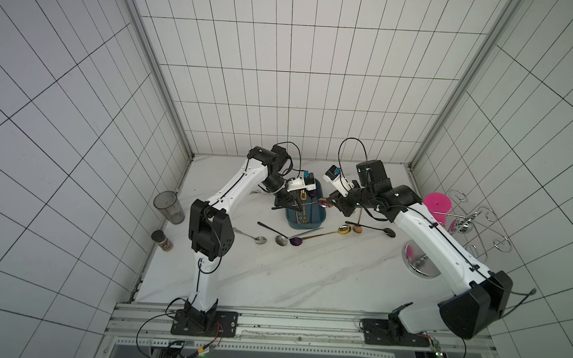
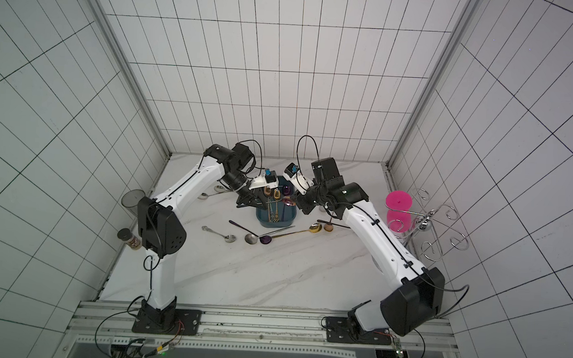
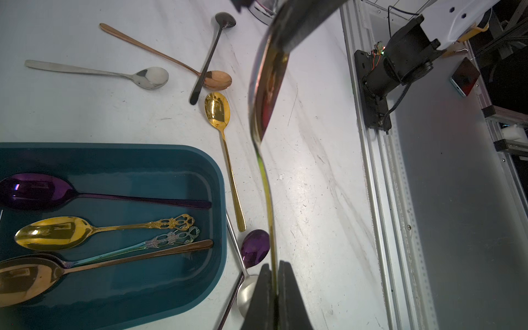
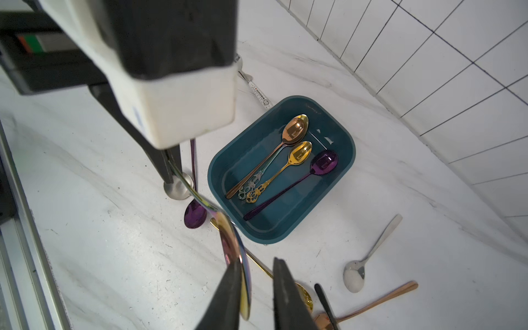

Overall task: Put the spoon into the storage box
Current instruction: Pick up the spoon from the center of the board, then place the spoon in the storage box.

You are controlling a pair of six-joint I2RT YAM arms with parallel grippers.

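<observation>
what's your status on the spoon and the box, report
Left gripper shut on iridescent spoon by the handle. Right gripper open at its bowl. Spoon in the air, not yet in storage box. Four spoons already inside, bare floor left.

White tiled walls (image 1: 283,85) with dark grid lines on three sides, white marble-veined bench (image 1: 306,282), aluminium rail (image 1: 304,325) along near edge, even diffuse light

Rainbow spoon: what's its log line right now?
rainbow spoon: in the air | left gripper: shut on handle | right gripper: open by bowl | storage box: four spoons inside
</observation>
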